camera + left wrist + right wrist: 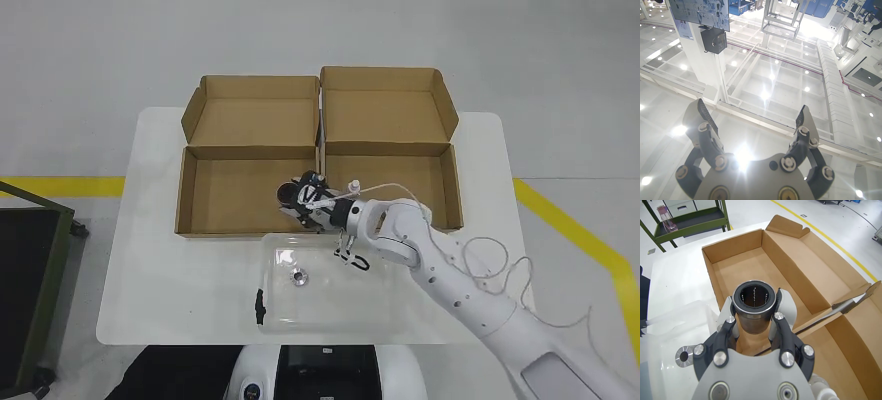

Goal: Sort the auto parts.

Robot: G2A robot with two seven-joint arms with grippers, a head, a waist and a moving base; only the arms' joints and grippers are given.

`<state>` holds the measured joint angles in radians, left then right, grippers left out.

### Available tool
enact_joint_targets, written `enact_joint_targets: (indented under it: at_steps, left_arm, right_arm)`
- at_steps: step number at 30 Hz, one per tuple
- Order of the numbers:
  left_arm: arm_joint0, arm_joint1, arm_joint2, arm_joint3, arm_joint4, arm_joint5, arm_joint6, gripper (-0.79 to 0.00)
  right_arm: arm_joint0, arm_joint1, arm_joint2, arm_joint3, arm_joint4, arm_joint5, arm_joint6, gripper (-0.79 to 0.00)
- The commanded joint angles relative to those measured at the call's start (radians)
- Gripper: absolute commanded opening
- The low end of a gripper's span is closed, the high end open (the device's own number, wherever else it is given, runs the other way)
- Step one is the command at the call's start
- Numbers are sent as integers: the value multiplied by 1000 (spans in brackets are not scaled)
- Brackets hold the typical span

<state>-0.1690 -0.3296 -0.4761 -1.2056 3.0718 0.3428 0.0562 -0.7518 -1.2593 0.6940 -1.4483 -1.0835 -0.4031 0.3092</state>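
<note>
The right tool [755,301] is clamped on a linear bearing [753,321], a dark steel cylinder whose open bore, with its rows of small balls, faces the wrist camera. In the top view this tool [302,195] hangs over the near right corner of the left cardboard box [230,195], close to the wall beside the right cardboard box [400,175]. The bearing is held well above the box floor. Both boxes stand open, flaps up, at the far side of the white bench [150,250]. Nearer the robot lies a clear plastic tray [320,305] holding a small round metal part [297,277]. The left tool [752,106] points at the ceiling, its toothed fingers spread wide with nothing between them.
</note>
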Motion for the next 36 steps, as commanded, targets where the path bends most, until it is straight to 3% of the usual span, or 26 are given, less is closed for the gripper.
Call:
enact_joint_targets:
  at_steps: [1,10,17,28,36]
  left_arm:
    - [0,0,0,0,0,0,0,0]
    - [0,0,0,0,0,0,0,0]
    - [0,0,0,0,0,0,0,0]
    - [0,0,0,0,0,0,0,0]
    - [0,0,0,0,0,0,0,0]
  right_arm:
    - [17,-11,-13,25,5,5,11,-785]
    - [76,-58,-62,134,24,13,42,-785]
    - [92,-82,-76,190,29,2,59,-714]
    - [90,-98,-70,200,22,-20,103,-453]
    - [63,-91,-33,132,-4,-31,123,-397]
